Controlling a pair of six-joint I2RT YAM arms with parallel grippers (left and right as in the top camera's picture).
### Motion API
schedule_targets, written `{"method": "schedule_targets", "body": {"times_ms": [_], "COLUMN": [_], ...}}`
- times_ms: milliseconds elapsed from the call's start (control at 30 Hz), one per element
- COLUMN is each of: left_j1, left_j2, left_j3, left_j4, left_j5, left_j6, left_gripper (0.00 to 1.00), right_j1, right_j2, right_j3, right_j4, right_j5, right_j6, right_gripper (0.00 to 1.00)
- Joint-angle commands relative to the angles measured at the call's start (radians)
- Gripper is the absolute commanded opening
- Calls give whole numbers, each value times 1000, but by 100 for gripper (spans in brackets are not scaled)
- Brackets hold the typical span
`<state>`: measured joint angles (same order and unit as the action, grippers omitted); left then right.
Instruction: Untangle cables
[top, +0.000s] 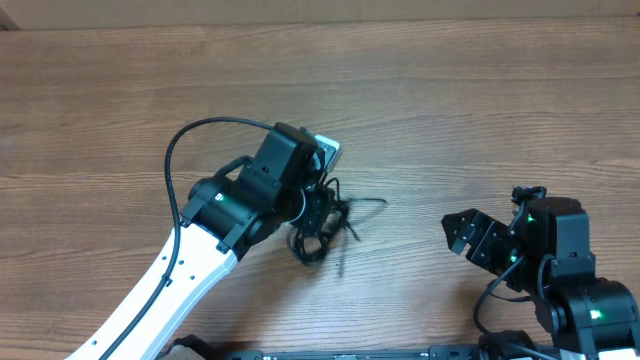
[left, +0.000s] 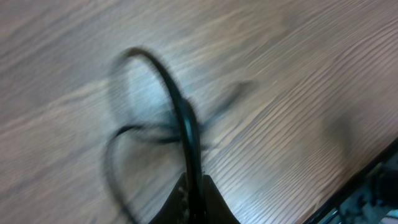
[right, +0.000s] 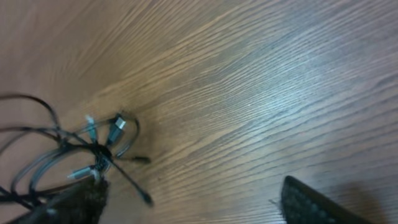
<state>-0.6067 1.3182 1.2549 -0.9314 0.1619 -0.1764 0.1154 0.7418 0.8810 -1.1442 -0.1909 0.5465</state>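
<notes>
I find the thin black cables knotted into one small, loose bundle near the middle of the brown wood-grain table. The bundle hangs lifted from the left gripper. The left gripper sits directly over the bundle's left part. In its wrist view (heavily blurred) a single black cord comes up from between the fingers, which are pressed together on it, and loops away over the wood. One loose strand trails rightward from the knot. The right gripper stands apart on the right, holding nothing, with its fingers spread wide. Its wrist camera shows small silver plug ends within the tangle.
</notes>
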Motion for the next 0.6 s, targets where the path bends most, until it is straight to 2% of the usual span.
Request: {"method": "schedule_targets", "body": {"times_ms": [0, 267, 400, 567], "left_j1": [3, 3, 3, 4], "left_j2": [-24, -24, -24, -24], "left_j3": [24, 24, 24, 24], "left_j4": [73, 291, 386, 467], "left_j5": [84, 294, 393, 468], "left_j6": [24, 23, 19, 19], "left_gripper": [4, 4, 4, 4], "right_j1": [-4, -5, -5, -5], "right_j2": [-5, -5, -5, -5], "right_j3": [21, 21, 21, 21], "right_j4": [6, 13, 16, 25], "right_j5": [-29, -152, -152, -156], "right_j6": [-3, 39, 229, 397], "right_gripper": [91, 95, 96, 96]}}
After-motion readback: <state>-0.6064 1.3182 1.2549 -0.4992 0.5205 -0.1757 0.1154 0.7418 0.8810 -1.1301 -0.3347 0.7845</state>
